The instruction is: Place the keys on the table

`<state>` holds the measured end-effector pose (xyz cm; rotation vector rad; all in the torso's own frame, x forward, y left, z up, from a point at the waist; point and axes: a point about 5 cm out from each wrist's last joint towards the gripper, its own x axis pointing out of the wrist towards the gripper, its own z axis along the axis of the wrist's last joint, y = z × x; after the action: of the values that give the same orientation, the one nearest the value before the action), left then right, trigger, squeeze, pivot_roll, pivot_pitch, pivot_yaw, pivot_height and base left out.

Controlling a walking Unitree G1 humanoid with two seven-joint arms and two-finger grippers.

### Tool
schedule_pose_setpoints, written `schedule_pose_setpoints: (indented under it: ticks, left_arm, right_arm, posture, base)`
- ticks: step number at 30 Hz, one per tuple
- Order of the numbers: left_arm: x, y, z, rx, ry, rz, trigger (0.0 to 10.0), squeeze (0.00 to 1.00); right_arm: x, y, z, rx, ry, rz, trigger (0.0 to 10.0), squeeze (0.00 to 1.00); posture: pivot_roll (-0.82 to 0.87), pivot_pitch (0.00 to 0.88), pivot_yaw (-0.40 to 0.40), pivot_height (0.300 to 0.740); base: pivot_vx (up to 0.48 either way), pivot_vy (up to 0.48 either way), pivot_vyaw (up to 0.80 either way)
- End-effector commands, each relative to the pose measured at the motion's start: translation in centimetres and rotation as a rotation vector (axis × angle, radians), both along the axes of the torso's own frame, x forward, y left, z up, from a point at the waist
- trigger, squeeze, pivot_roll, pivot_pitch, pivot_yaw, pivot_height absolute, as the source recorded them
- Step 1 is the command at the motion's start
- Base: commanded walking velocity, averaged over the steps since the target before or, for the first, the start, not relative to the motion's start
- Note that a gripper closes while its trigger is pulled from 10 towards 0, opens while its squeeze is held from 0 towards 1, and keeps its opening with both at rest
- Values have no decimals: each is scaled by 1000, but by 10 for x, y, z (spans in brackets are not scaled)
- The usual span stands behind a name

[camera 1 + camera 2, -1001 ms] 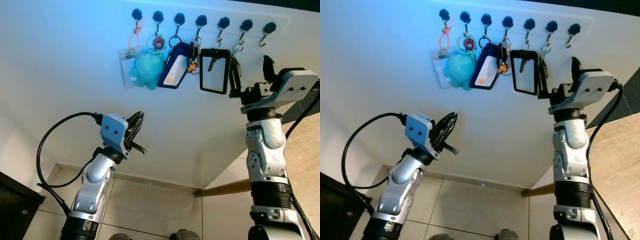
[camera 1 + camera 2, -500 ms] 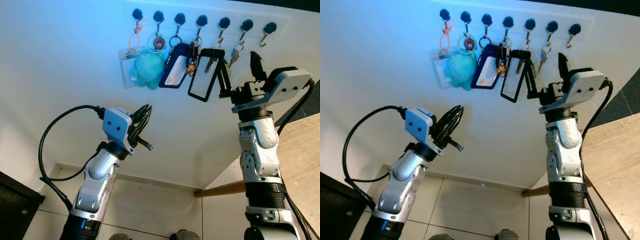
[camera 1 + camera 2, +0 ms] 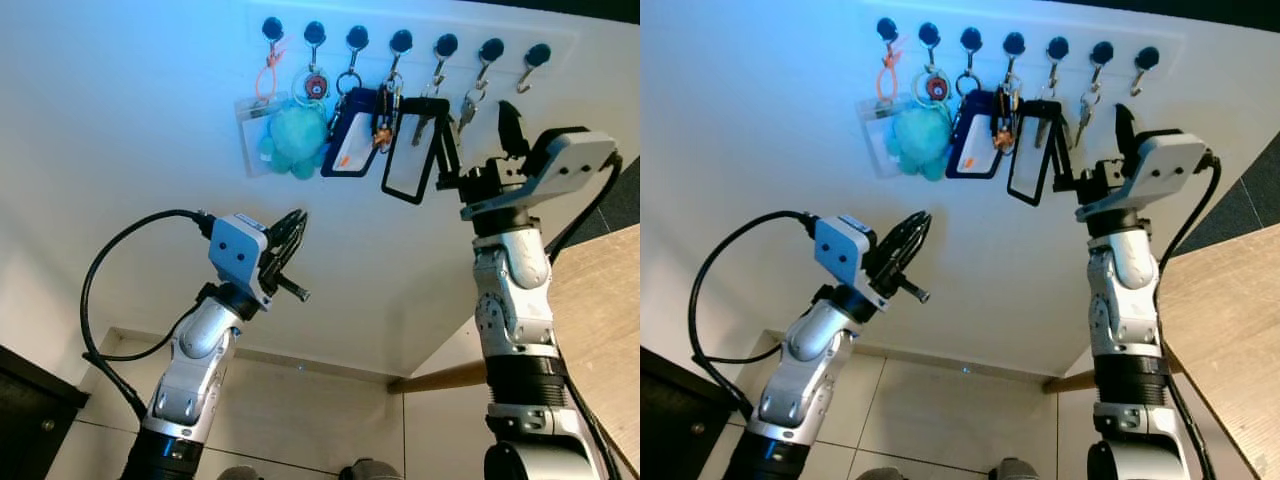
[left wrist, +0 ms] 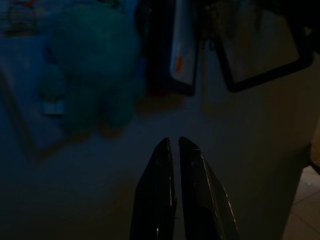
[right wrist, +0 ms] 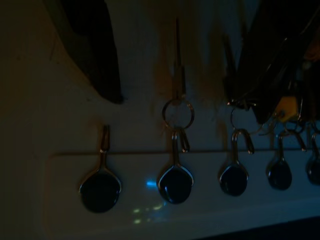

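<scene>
A small bunch of silver keys [image 3: 468,108] hangs from the sixth hook [image 3: 490,48] of a wall rack. My right gripper [image 3: 475,128] is raised to it and open, one finger on each side of the keys. In the right wrist view the key and ring [image 5: 178,80] hang between the dark fingers [image 5: 97,55]. My left gripper [image 3: 295,228] is shut and empty, held lower down in front of the bare wall, below a teal plush keychain [image 4: 92,65]. The wooden table [image 3: 600,300] lies at the right edge.
The other hooks carry a clear badge holder [image 3: 258,135], the teal plush [image 3: 298,135], a blue card holder [image 3: 350,135], more keys [image 3: 385,115] and a black frame holder [image 3: 410,150] touching my right gripper's inner finger. The last hook [image 3: 537,55] is bare. A dark cabinet [image 3: 30,410] stands low left.
My right gripper has moved left and up around the keys, pushing the black frame holder so that it hangs tilted. My left arm has risen a little toward the right.
</scene>
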<state>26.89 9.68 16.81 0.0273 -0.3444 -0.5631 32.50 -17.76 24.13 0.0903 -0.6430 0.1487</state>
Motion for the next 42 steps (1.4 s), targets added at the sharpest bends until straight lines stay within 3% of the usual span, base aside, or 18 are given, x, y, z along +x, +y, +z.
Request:
schedule_pose_setpoints:
  ticks: [1, 2, 7, 8, 9, 14, 15, 16, 17, 22, 25, 27, 28, 29, 30, 31, 42]
  left_arm:
    - [-3, -7, 4, -12, -6, -28, 10000, 0]
    - [-3, -7, 4, -13, -6, -29, 10000, 0]
    - [-3, -8, 4, -12, -6, -29, 10000, 0]
    - [-3, -7, 4, -12, -7, -28, 10000, 0]
    - [-3, -7, 5, -12, -9, -27, 10000, 0]
    - [-3, -7, 6, -13, -11, -27, 10000, 0]
    - [-3, -7, 6, -14, -11, -28, 10000, 0]
    - [-3, -7, 6, -14, -11, -28, 10000, 0]
    - [-3, -7, 6, -14, -11, -29, 10000, 0]
    - [-3, -8, 6, -13, -11, -31, 10000, 0]
    - [-3, -8, 7, -12, -11, -31, 10000, 0]
    - [-4, -8, 7, -12, -11, -30, 10000, 0]
    - [-4, -8, 7, -12, -11, -30, 10000, 0]
    - [-4, -8, 7, -12, -11, -29, 10000, 0]
    - [-4, -8, 7, -12, -11, -28, 10000, 0]
    - [-4, -8, 7, -12, -12, -28, 10000, 0]
    - [-4, -9, 8, -14, -17, -31, 10000, 0]
  right_arm:
    - [7, -1, -3, 24, 46, -2, 8588, 0]
    - [8, -1, -3, 25, 49, -1, 7412, 0]
    - [9, 0, -4, 26, 56, 2, 6667, 0]
    - [9, 1, -4, 27, 56, 3, 4667, 0]
    - [9, 1, -4, 28, 57, 7, 1529, 0]
    - [9, 2, -5, 28, 58, 8, 980, 0]
    - [9, 3, -5, 26, 58, 7, 3216, 0]
    - [9, 3, -5, 26, 58, 7, 3216, 0]
    - [8, 3, -5, 21, 59, 2, 7020, 0]
    - [8, 3, -6, 18, 59, -13, 7451, 0]
    - [8, 2, -6, 20, 59, -28, 7294, 0]
    - [8, 2, -6, 23, 59, -32, 6392, 0]
    - [8, 2, -6, 23, 59, -32, 6392, 0]
    - [8, 1, -6, 28, 55, -34, 2980, 0]
    - [7, 2, -6, 32, 52, -36, 1137, 0]
    - [7, 2, -5, 35, 49, -36, 0, 0]
    - [2, 3, -2, 34, 15, -47, 0, 0]
  posture:
    - [66, 108, -51, 740]
    - [66, 110, -52, 740]
    - [66, 110, -52, 740]
    - [66, 111, -52, 740]
    - [65, 111, -52, 740]
    - [65, 111, -52, 740]
    - [65, 111, -51, 740]
    - [65, 111, -51, 740]
    - [65, 112, -50, 740]
    - [65, 113, -49, 740]
    - [65, 114, -50, 740]
    - [66, 114, -50, 740]
    - [66, 114, -50, 740]
    - [66, 114, -50, 740]
    - [66, 114, -50, 740]
    - [65, 114, -50, 740]
    - [61, 117, -50, 740]
  base:
    - [0, 0, 0]
    - [0, 0, 0]
    - [0, 0, 0]
    - [0, 0, 0]
    - [0, 0, 0]
    - [0, 0, 0]
    - [0, 0, 0]
    - [0, 0, 0]
    - [0, 0, 0]
    - [0, 0, 0]
    - [0, 0, 0]
    - [0, 0, 0]
    - [0, 0, 0]
    - [0, 0, 0]
    - [0, 0, 0]
    - [0, 0, 0]
    - [0, 0, 0]
